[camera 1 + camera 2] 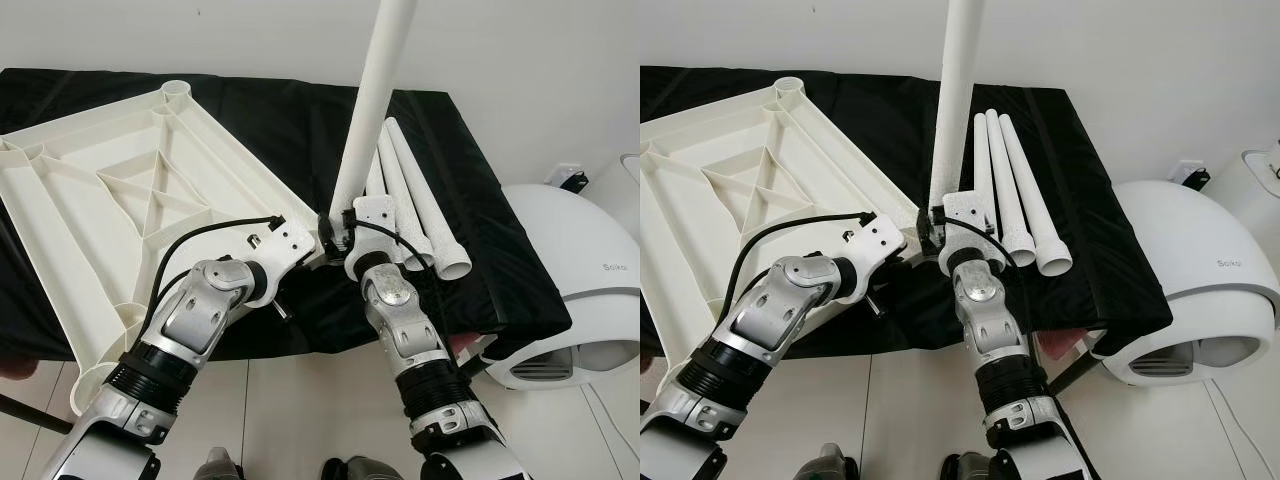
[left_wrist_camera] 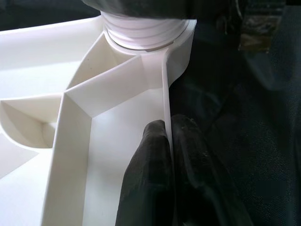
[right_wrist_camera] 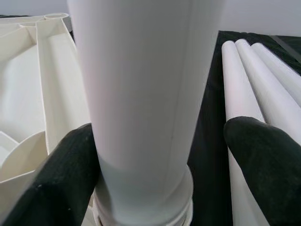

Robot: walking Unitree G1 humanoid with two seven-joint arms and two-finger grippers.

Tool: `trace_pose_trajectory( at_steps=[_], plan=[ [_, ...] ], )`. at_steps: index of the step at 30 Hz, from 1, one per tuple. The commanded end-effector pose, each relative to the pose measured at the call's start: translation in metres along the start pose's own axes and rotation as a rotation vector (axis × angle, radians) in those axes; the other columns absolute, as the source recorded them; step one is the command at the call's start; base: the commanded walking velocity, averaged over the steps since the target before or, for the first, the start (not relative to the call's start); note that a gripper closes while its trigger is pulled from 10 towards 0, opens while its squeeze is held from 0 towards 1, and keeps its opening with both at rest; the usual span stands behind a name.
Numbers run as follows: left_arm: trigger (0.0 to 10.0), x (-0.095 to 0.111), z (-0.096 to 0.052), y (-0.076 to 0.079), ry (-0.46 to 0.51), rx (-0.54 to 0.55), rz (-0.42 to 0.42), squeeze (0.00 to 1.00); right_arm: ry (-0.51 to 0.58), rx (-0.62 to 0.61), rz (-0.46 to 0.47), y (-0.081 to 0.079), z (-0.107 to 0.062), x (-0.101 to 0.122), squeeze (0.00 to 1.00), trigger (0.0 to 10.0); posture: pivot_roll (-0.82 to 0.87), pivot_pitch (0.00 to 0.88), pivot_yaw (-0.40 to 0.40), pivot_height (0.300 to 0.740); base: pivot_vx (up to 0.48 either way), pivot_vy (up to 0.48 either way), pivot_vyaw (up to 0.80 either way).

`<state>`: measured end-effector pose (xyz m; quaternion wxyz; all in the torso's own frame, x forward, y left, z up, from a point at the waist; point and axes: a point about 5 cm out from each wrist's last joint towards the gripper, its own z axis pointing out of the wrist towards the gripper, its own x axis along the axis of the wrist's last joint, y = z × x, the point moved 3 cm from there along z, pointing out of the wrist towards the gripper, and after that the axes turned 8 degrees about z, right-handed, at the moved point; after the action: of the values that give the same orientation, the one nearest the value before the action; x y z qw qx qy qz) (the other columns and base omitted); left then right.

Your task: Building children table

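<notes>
The white plastic tabletop (image 1: 130, 190) lies upside down on a black cloth. One white leg (image 1: 375, 90) stands upright in its near right corner socket (image 2: 141, 28). My left gripper (image 2: 167, 127) is shut on the thin rim wall (image 2: 165, 94) of the tabletop just beside that socket. My right gripper (image 3: 157, 141) is open around the foot of the upright leg (image 3: 141, 94): one finger (image 3: 61, 174) rests against it, the other finger (image 3: 263, 160) stands apart from it. Three spare legs (image 1: 420, 200) lie side by side on the cloth, right of the upright one.
The black cloth (image 1: 500, 250) covers a low surface whose front edge runs just past my forearms. A white domed appliance (image 1: 580, 280) sits on the tiled floor at the right. A white wall stands behind.
</notes>
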<state>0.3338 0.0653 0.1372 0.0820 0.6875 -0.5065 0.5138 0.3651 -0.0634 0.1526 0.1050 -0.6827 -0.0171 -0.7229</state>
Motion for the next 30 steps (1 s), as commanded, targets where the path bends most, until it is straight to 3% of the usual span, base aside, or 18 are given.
trace_pose_trajectory(
  at_steps=[1, 21, 22, 25, 26, 30],
  plan=[
    [10.0, 0.008, 0.000, 0.001, 0.027, -0.025, 0.032, 0.00, -0.072, -0.003, 0.041, 0.004, -0.007, -0.019, 1.00, 10.0, 0.02, 0.058, -0.065, 0.740, 0.000, 0.000, 0.00],
    [10.0, 0.007, 0.000, 0.000, 0.027, -0.024, 0.038, 0.00, 0.008, 0.110, 0.041, 0.020, -0.008, -0.002, 1.00, 10.0, 0.01, 0.045, -0.063, 0.740, 0.000, 0.000, 0.00],
    [10.0, 0.007, 0.000, 0.000, 0.026, -0.025, 0.040, 0.00, 0.013, 0.119, 0.042, 0.021, -0.008, -0.001, 0.90, 10.0, 0.01, 0.042, -0.062, 0.740, 0.000, 0.000, 0.00],
    [10.0, 0.007, 0.000, 0.000, 0.026, -0.025, 0.041, 0.00, 0.016, 0.125, 0.041, 0.022, -0.008, 0.000, 0.90, 10.0, 0.01, 0.041, -0.062, 0.740, 0.000, 0.000, 0.00],
    [10.0, 0.007, 0.000, -0.001, 0.025, -0.025, 0.044, 0.00, 0.025, 0.159, 0.037, 0.026, -0.007, 0.004, 0.00, 10.0, 0.01, 0.040, -0.056, 0.740, 0.000, 0.000, 0.00],
    [10.0, 0.007, -0.001, -0.003, 0.022, -0.025, 0.050, 0.00, 0.042, 0.220, 0.035, 0.033, -0.006, 0.011, 0.00, 10.0, 0.01, 0.043, -0.054, 0.740, 0.000, 0.000, 0.00]
  ],
)
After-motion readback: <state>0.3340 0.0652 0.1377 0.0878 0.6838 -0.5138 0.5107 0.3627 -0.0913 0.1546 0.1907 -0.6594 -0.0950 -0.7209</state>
